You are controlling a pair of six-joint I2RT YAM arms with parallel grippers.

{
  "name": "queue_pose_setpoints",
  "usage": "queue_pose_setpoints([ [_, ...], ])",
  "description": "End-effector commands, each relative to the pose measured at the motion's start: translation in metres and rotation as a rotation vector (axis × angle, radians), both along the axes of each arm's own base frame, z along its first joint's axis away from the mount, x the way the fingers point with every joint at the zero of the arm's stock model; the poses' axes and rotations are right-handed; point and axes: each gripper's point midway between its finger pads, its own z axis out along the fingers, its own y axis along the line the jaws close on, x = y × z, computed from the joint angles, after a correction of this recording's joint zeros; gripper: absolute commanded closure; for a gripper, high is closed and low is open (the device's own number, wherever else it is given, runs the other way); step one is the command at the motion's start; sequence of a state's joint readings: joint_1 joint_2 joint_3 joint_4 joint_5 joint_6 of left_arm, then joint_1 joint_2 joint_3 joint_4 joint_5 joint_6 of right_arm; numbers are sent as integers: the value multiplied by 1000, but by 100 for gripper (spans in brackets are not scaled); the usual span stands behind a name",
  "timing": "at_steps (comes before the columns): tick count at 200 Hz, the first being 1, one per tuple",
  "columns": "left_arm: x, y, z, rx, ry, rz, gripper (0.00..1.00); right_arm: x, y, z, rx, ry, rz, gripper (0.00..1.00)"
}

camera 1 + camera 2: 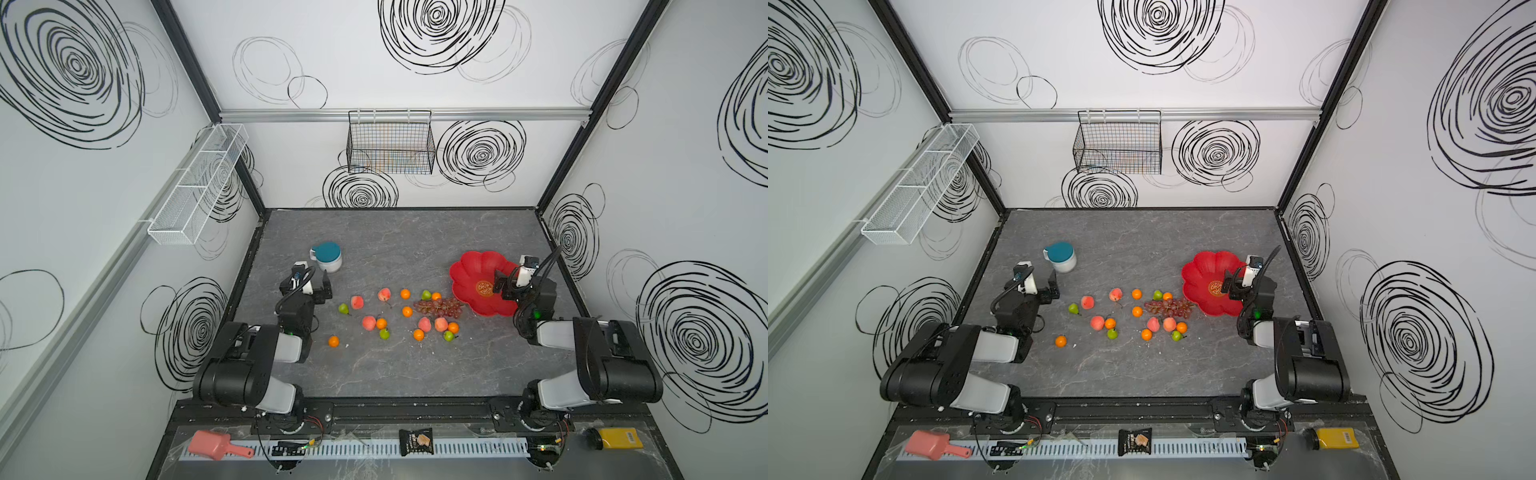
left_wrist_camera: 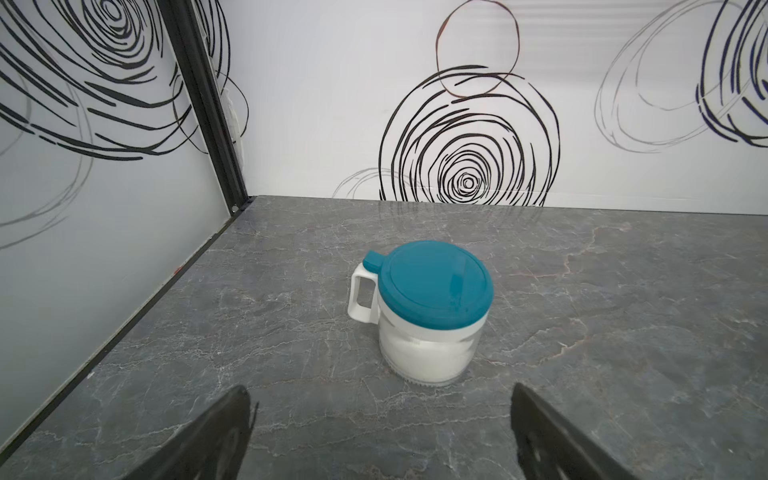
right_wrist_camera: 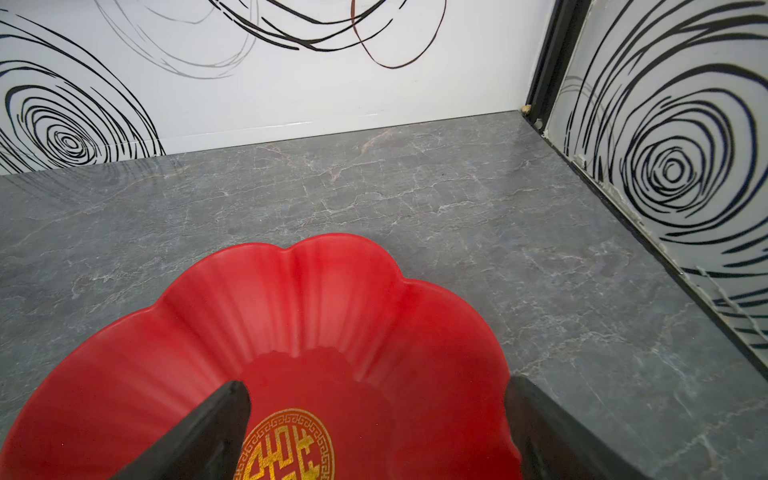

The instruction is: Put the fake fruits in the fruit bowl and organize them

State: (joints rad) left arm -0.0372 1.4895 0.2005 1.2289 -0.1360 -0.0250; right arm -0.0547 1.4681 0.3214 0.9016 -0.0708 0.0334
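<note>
1. The bowl (image 1: 469,270) sits on the right side of the table (image 1: 395,374). Its red floor is bare around a gold emblem (image 3: 286,446).
2. The right pincer (image 1: 500,283) hangs over the bowl's near side with its jaws wide apart and nothing between them. In its wrist view the two fingers (image 3: 216,419) stand either side of the emblem.
3. The left pincer (image 2: 380,401) is low at the left of the table, also spread wide and holding nothing. It faces a teal-lidded mug (image 2: 432,291) and stops just short of it.
4. All the fruits (image 1: 368,323) lie loose on the table between the two arms: oranges (image 1: 405,294), peaches (image 1: 357,302) and pears (image 1: 343,308).
5. The grapes (image 1: 440,307) lie nearest the bowl, their end close against its rim. I cannot tell whether they touch it.
6. One orange (image 1: 333,341) lies apart from the rest, nearest the left arm.
</note>
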Motion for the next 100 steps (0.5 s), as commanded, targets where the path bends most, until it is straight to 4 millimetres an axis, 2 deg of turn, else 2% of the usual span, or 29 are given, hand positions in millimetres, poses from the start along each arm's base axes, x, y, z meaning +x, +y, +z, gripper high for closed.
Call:
queue_pose_setpoints([
  [1,5,-1,19,3,-72,-10,1,2,1,5,1,-21,5,0],
  [100,4,0,20,-9,-81,-24,1,2,0,5,3,-21,7,0],
])
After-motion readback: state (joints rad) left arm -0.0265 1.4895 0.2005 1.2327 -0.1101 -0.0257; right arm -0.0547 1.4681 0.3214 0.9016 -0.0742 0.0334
